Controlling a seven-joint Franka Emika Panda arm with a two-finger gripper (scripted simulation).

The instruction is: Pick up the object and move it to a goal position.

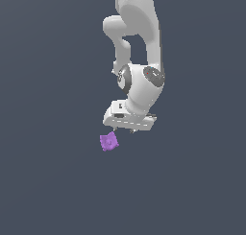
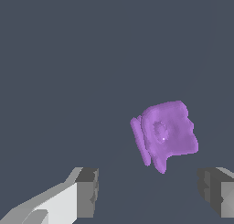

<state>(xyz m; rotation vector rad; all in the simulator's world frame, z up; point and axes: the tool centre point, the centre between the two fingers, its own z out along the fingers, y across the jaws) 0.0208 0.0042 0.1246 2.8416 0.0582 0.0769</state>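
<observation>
The object [image 1: 109,141] is a small bright purple lumpy cube on the flat dark grey surface. It lies just below and to the exterior view's left of my white gripper [image 1: 129,129], whose fingers are mostly hidden under the hand. In the wrist view the object [image 2: 165,134] lies beyond the two grey fingertips [image 2: 87,191], nearer one of them. The jaws stand wide apart with nothing between them; my gripper [image 2: 148,191] is open and not touching the object.
The white arm [image 1: 139,47] comes down from the top of the exterior view. The dark grey surface [image 1: 48,181] fills the rest of both views. No goal marker shows.
</observation>
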